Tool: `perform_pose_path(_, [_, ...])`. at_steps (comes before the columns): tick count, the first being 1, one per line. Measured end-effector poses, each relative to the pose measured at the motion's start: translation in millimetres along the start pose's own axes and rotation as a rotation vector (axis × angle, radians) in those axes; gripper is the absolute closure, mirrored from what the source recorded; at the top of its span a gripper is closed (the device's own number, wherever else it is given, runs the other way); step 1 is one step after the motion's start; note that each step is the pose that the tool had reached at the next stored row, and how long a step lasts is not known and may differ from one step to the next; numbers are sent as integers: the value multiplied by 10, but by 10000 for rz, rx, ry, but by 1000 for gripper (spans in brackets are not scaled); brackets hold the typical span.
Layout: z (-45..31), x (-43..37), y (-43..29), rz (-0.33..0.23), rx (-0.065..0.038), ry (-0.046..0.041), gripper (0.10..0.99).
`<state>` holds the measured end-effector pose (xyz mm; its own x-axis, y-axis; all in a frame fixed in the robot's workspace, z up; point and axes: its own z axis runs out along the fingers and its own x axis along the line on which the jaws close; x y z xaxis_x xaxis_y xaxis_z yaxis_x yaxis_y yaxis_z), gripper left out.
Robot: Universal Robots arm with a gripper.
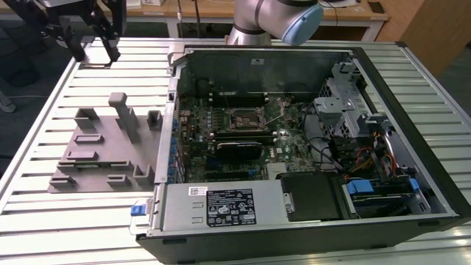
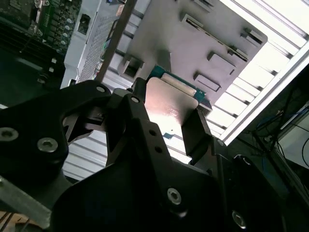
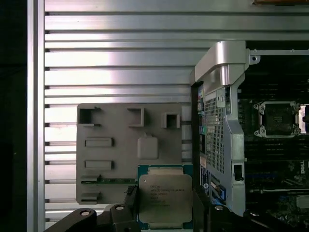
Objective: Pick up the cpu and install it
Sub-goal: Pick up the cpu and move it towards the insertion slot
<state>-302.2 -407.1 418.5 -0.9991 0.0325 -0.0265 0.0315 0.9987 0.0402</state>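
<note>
The cpu (image 3: pixel 165 200) is a small flat square chip. In the first wrist view its pale silvery metal top plate, with rounded corners and a few lines of dark print, faces the camera squarely, and a thin green-teal board edge frames the plate. It is gripped on two opposite edges between two dark fingers (image 3: pixel 201 209), with its other two edges free, and it overlaps the near edge of the grey fixture (image 3: pixel 116 159) behind it. In the second wrist view the cpu (image 2: pixel 169 104) appears at a slant, its smooth plate catching a pinkish glare. The fingers (image 1: pixel 76 49) holding it hang in the upper left of the exterior view.
</note>
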Motion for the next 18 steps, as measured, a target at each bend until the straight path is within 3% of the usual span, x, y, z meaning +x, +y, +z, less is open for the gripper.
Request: perform_pose_path(18, [28, -509, 15, 0, 0, 1, 545])
